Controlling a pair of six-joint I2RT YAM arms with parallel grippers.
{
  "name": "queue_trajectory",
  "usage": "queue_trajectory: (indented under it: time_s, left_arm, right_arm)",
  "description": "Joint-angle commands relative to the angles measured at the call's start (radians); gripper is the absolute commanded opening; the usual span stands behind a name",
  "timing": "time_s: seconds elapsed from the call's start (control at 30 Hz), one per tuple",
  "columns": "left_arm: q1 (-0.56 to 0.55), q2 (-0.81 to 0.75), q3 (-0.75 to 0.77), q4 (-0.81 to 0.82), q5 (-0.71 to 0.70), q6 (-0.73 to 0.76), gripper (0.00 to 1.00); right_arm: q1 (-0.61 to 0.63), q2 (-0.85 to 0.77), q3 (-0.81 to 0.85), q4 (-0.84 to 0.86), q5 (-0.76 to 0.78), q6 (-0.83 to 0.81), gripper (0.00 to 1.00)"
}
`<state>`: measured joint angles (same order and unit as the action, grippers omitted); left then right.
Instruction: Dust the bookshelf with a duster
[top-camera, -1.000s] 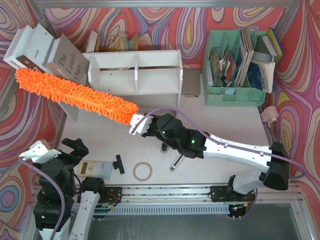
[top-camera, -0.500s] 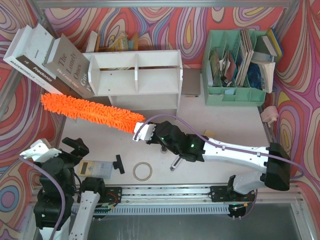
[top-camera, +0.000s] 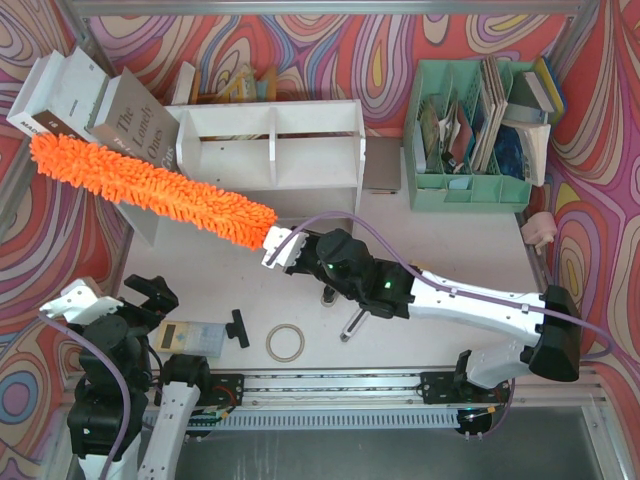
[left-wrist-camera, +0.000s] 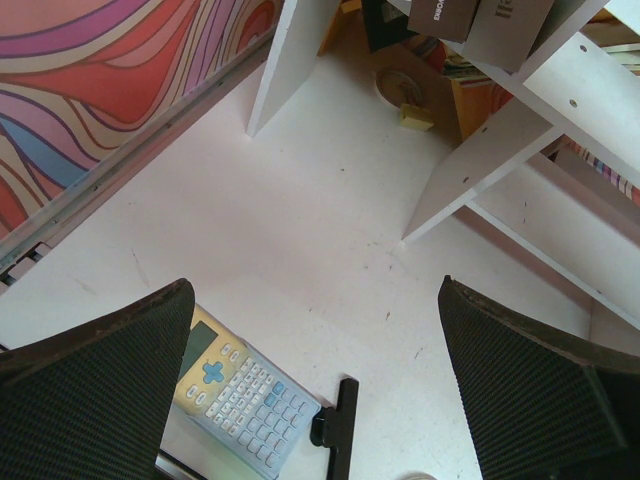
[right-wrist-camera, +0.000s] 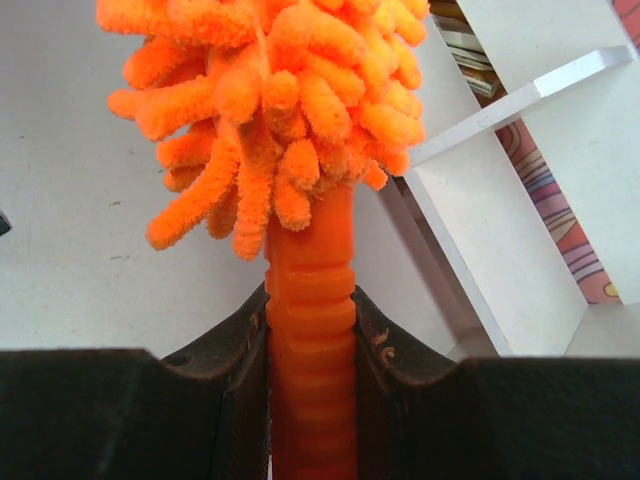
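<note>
Within R hand (right-wrist-camera: 311, 335): duster (right-wrist-camera: 280, 90) handle

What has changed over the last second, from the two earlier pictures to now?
The right gripper, shut on the duster, swung it toward the arms, then back across the bookshelf's left end. The left gripper stayed open and still; the calculator and tape ring did not move.
</note>
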<state>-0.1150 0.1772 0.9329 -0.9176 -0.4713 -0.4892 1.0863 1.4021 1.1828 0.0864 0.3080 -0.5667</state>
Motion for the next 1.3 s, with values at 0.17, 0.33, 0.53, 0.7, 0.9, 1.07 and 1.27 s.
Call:
queue_trajectory:
  time_s: [0.17, 0.33, 0.53, 0.7, 0.9, 1.07, 1.27]
  left_arm:
    - [0.005, 0.002, -0.001, 0.012, 0.008, 0.015, 0.98]
    - [0.006, 0.004, -0.001, 0.012, 0.009, 0.016, 0.98]
    - [0.006, -0.005, -0.002, 0.01, 0.004, 0.014, 0.98]
    - [0.006, -0.008, -0.002, 0.011, 0.003, 0.014, 0.98]
    - [0.006, -0.011, -0.003, 0.011, 0.005, 0.014, 0.98]
    - [0.006, -0.011, -0.002, 0.012, 0.007, 0.015, 0.98]
    - [0.006, -0.016, -0.004, 0.014, 0.007, 0.015, 0.98]
  right_arm:
    - [-0.006, -0.077, -0.094, 0.142, 0.102, 0.029, 0.0]
    - [-0.006, -0.087, -0.035, 0.082, 0.001, 0.038, 0.0]
    - [-0.003, -0.041, 0.13, 0.063, -0.033, -0.042, 0.0]
    - [-0.003, 0.016, 0.253, 0.081, -0.015, -0.153, 0.0]
    - [-0.004, 0.082, 0.329, 0.106, -0.018, -0.216, 0.0]
    - [-0.012, 0.135, 0.378, 0.117, -0.012, -0.229, 0.0]
    - [-0.051, 0.178, 0.413, 0.098, -0.014, -0.202, 0.0]
